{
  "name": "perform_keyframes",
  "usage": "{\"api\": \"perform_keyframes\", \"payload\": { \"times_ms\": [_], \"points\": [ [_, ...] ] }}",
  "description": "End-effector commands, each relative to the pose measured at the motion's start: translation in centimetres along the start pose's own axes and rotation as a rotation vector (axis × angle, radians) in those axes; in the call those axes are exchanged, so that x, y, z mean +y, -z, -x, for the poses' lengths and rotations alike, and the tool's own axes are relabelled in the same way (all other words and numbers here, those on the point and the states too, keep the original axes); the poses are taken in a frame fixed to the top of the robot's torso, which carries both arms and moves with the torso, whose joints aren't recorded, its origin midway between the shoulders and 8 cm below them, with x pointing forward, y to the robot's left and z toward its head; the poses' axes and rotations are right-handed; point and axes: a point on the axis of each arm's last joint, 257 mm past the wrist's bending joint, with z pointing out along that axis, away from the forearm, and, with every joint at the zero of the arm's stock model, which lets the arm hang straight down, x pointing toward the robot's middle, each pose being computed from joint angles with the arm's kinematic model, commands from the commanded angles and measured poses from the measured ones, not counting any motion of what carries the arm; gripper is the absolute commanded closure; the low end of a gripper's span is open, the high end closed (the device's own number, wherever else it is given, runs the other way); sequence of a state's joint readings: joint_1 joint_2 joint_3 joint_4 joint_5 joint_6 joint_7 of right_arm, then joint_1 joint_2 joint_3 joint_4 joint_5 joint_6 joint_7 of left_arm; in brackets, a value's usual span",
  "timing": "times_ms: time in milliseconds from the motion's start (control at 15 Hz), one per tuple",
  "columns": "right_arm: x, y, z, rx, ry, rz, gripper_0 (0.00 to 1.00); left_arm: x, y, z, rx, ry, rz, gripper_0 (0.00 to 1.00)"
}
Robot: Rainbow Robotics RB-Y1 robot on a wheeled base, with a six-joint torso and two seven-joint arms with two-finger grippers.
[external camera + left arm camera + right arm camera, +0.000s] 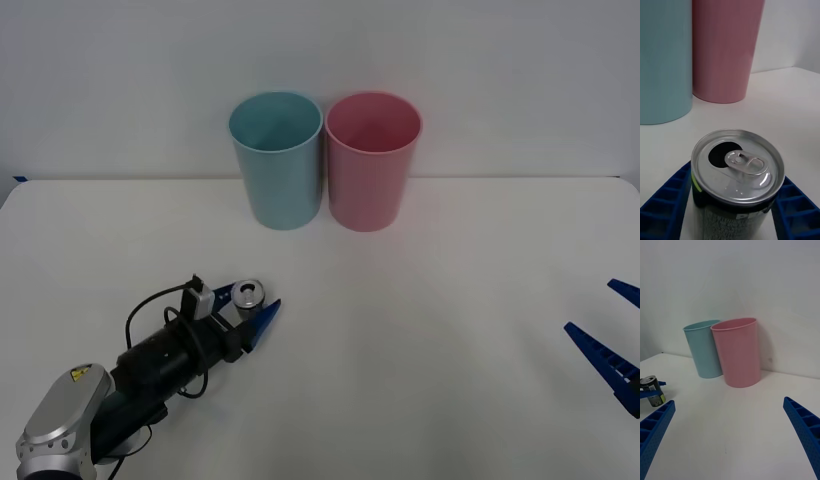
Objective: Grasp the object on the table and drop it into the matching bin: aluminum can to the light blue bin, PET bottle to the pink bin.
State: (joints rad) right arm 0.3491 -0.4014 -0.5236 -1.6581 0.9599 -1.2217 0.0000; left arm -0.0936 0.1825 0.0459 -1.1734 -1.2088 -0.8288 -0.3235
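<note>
**Can between the fingers, lift not yet begun**

Toward the near left part of the table (420, 360), the aluminum can (248, 294) stood upright with the left gripper (252, 310) around it, one blue finger on each side of its body. From the wrist the fingers looked still to be closing on the can, with gaps beside its body below the rim, so it was not yet firmly gripped. The can's top was already opened, its pull-tab lying flat.

To do this step well, the fingers would need to squeeze the can's mid-body evenly, neither denting the thin wall nor letting it slip, and then raise it straight up before travelling. The light blue bin (277, 160) stood at the far edge of the table, touching the pink bin (371, 160) on its right, so the carry should end squarely over the blue rim, clear of the pink one, with the release made low enough that the can cannot bounce out.

The right gripper (612, 335) waited spread open over the table's right edge.

Counted: one can, two bins, two grippers.
</note>
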Motion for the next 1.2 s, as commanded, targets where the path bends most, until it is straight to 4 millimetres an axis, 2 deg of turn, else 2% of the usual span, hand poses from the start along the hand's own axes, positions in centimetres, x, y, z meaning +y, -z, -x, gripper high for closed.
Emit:
{"api": "perform_keyframes", "payload": {
  "times_ms": [67, 533, 667, 933, 1200],
  "points": [
    [0.0, 0.0, 0.0, 0.000, 0.000, 0.000, 0.00, 0.0, 0.1, -0.1, 0.001, 0.001, 0.001, 1.00],
    [0.0, 0.0, 0.0, 0.000, 0.000, 0.000, 0.00, 0.0, 0.0, 0.0, 0.002, 0.005, 0.002, 1.00],
    [0.0, 0.0, 0.0, 0.000, 0.000, 0.000, 0.00, 0.8, 0.3, 0.4, -0.007, 0.001, 0.016, 1.00],
    [0.0, 0.0, 0.0, 0.000, 0.000, 0.000, 0.00, 3.3, 1.7, 3.5, -0.067, 0.012, 0.048, 1.00],
    [0.0, 0.0, 0.0, 0.000, 0.000, 0.000, 0.00, 5.9, 3.6, 8.2, -0.145, 0.058, 0.053, 1.00]
  ]
}}
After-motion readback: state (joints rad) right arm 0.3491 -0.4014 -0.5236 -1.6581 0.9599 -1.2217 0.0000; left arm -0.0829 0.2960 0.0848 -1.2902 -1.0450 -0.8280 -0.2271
